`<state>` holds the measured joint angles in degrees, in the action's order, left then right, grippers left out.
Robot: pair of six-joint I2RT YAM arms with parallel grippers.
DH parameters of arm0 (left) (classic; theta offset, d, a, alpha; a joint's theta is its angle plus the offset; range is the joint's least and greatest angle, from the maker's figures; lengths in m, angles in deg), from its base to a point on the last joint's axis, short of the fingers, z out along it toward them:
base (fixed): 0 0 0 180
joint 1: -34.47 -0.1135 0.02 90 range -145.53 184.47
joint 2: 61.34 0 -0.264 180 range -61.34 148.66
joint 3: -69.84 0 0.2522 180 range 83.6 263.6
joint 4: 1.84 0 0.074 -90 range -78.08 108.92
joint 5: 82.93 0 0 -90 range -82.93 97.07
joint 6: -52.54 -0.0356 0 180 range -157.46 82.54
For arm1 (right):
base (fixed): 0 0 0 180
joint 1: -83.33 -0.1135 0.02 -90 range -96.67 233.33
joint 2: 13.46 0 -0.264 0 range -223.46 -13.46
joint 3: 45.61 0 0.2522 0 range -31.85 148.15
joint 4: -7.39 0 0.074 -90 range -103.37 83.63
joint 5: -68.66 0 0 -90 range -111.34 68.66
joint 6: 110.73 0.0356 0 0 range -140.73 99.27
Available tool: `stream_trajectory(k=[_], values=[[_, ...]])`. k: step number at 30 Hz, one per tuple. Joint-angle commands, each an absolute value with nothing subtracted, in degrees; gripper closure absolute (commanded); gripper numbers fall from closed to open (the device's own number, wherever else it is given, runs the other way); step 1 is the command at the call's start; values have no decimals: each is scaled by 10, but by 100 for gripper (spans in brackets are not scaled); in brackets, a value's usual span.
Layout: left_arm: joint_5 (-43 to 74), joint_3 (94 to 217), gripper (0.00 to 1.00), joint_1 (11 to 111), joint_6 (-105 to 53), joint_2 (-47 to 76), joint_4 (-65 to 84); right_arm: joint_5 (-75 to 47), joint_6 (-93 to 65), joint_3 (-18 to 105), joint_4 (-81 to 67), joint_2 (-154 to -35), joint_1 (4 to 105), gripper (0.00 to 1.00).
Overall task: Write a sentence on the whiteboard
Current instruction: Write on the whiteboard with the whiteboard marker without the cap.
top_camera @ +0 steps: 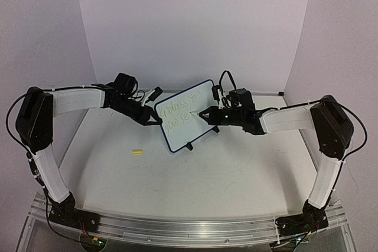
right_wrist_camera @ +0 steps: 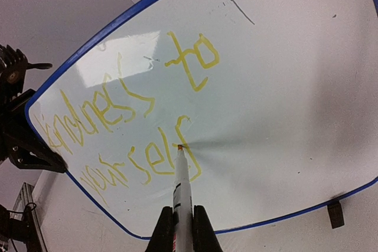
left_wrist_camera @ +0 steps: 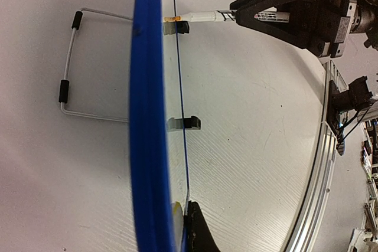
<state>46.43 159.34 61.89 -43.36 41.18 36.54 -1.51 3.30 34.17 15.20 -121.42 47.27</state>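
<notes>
Top: my left gripper (top_camera: 155, 120) is clamped on the left edge of the whiteboard (top_camera: 198, 100), mid-table; my right gripper (top_camera: 208, 115) is closed on a marker (top_camera: 199, 113).
Left wrist: whiteboard seen edge-on, wire stand (left_wrist_camera: 67, 69) behind it.
Right wrist: marker tip touches the second line of the sentence (right_wrist_camera: 133, 107).

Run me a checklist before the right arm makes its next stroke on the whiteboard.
1. Marker clamped in the right jaws: ok.
2. Marker tip touching the whiteboard, at the end of the second line: ok.
3. Left jaws clamped on the whiteboard's left edge to steady it: ok.
4. Sentence legible: faint yellow, reads "kindness to yourself": ok.
5. Last letter finished: cannot tell.
6. Yellow cap lying on the table, clear of the whiteboard: ok.
</notes>
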Motion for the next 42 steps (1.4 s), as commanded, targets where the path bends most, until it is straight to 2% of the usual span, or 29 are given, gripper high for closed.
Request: stream_trajectory(k=[1, 18, 26, 34, 42], values=[[460, 1624, 100, 621, -446, 420, 370, -63, 32, 358, 142, -1213, 473, 100], [460, 1623, 100, 621, -446, 419, 370, -77, 34, 356, 137, -1208, 473, 100], [466, 1623, 100, 621, -444, 418, 368, -52, 19, 336, 139, -1164, 473, 100], [471, 1623, 100, 621, -439, 418, 365, 37, 6, 295, 140, -1104, 505, 100], [471, 1622, 100, 621, -437, 419, 365, 151, -28, 279, 144, -1096, 560, 100]])
